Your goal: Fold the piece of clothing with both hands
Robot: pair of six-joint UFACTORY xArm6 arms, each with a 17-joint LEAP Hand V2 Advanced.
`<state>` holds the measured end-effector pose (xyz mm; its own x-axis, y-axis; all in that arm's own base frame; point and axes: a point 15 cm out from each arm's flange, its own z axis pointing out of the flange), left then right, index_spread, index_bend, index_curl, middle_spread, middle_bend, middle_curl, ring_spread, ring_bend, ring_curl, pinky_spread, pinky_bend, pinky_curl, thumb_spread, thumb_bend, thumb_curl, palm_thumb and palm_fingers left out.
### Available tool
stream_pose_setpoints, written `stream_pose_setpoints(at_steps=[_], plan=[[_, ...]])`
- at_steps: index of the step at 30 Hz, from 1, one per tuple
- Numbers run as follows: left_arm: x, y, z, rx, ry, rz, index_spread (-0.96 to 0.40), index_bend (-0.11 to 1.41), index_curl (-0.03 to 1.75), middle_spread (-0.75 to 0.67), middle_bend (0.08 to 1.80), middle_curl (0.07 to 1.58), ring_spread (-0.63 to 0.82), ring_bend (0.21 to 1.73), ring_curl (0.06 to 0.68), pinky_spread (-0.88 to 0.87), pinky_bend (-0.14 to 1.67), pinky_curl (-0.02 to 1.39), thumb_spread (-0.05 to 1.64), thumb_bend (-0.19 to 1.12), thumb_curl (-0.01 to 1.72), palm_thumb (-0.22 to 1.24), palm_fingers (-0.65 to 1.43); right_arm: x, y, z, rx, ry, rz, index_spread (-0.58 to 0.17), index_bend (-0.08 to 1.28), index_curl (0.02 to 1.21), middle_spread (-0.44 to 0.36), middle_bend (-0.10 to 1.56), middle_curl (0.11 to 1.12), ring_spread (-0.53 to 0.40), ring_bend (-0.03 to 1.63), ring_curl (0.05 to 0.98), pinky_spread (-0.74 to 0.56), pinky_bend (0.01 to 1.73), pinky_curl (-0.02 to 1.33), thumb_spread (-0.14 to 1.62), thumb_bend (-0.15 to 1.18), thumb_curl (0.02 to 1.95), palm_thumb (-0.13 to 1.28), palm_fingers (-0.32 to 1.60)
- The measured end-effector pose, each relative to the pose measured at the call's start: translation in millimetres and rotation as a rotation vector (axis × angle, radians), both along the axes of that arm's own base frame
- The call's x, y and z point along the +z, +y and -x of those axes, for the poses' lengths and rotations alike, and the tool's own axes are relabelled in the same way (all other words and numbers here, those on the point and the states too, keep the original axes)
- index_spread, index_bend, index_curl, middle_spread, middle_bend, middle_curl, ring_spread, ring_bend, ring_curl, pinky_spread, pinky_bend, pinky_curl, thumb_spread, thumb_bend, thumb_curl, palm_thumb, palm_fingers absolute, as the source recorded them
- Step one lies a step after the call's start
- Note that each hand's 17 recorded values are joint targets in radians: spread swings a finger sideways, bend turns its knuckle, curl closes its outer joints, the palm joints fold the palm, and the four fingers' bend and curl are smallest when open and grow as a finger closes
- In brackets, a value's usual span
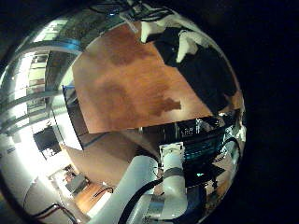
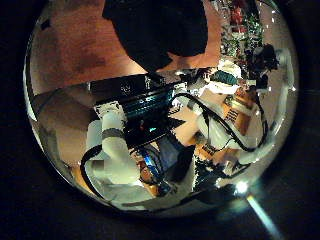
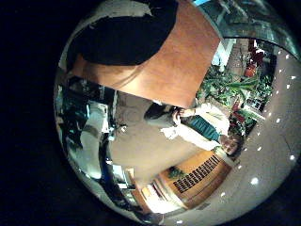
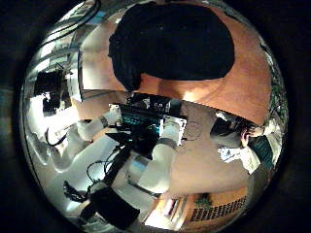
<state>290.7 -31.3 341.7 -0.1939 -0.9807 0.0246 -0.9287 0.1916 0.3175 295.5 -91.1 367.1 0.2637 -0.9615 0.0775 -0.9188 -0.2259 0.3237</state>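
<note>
The piece of clothing (image 4: 175,44) is a dark cloth held up over the wooden table (image 4: 255,83), close to the table edge nearest the arms' bases. It also shows in the right little finger side view (image 3: 122,38) and the left thumb side view (image 2: 160,35). Both palms are well above the table, close to the cloth. In the left little finger side view, two fingertips (image 1: 154,30) of my left hand (image 1: 187,42) are curled over the edge of the clothing (image 1: 206,75) and hold it. None of my right hand shows.
A wide bare stretch of the table (image 1: 126,89) lies beside the clothing. An equipment rack (image 4: 146,121) stands just past the table edge, between the arms (image 2: 110,150). The floor (image 3: 160,151) lies beyond.
</note>
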Motion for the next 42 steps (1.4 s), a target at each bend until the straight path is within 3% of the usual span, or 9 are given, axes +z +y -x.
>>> stream_pose_setpoints(at_steps=[9,19,29,32,38,42], plan=[[-3.8,-13.4,-0.7,-0.007,-0.005,0.042,-0.04,0.12,0.19,0.35,0.22,0.34,0.45,0.71,0.243,0.47,0.47,0.34,0.96,-0.03,0.28,0.0,-0.04,-0.9,-9.6,-0.3,-0.011,0.007,0.003,-0.374,0.15,0.25,0.01,0.26,0.35,0.146,0.59,0.227,0.35,0.64,0.25,1.14,-0.02,0.2,-0.01,0.07],[-24.9,-53.1,-3.9,-0.134,-0.013,0.044,-0.04,0.13,0.2,0.35,0.2,0.34,0.46,0.7,0.234,0.47,0.47,0.33,0.99,-0.02,0.29,0.04,-0.03,-16.1,-5.3,-2.0,-0.028,0.045,-0.011,-0.372,0.15,0.25,0.012,0.26,0.36,0.142,0.58,0.232,0.35,0.63,0.25,1.16,-0.02,0.2,-0.01,0.08],[-116.0,-104.9,-0.8,-0.327,-0.087,0.058,-0.02,0.14,0.21,0.37,0.19,0.34,0.46,0.68,0.224,0.48,0.45,0.32,0.99,-0.03,0.3,0.09,-0.03,-24.3,7.5,-4.8,-0.115,0.074,-0.001,-0.364,0.15,0.25,0.012,0.26,0.36,0.159,0.58,0.236,0.36,0.61,0.25,1.17,-0.02,0.19,-0.01,0.1],[-143.9,-114.0,-5.7,-0.356,-0.106,0.054,-0.01,0.14,0.22,0.38,0.19,0.33,0.46,0.68,0.223,0.48,0.45,0.32,0.98,-0.03,0.3,0.09,-0.03,-26.8,8.0,-5.9,-0.121,0.08,0.002,-0.358,0.15,0.26,0.012,0.26,0.36,0.155,0.58,0.237,0.36,0.61,0.25,1.17,-0.02,0.19,-0.01,0.11],[-190.8,-130.8,-2.3,-0.39,-0.081,0.032,0.02,0.14,0.22,0.39,0.19,0.32,0.48,0.68,0.221,0.48,0.45,0.32,0.93,-0.03,0.3,0.09,-0.04,-30.2,7.1,-5.8,-0.14,0.092,0.007,-0.358,0.15,0.26,0.012,0.26,0.36,0.153,0.58,0.239,0.37,0.6,0.25,1.18,-0.02,0.19,-0.01,0.12],[-212.9,-126.9,0.1,-0.407,-0.074,-0.015,0.03,0.14,0.23,0.4,0.19,0.32,0.49,0.68,0.221,0.48,0.45,0.32,0.91,-0.03,0.31,0.1,-0.03,-29.6,6.7,-5.2,-0.142,0.091,0.007,-0.357,0.15,0.26,0.012,0.26,0.36,0.153,0.58,0.238,0.37,0.6,0.25,1.18,-0.02,0.19,-0.01,0.12]])
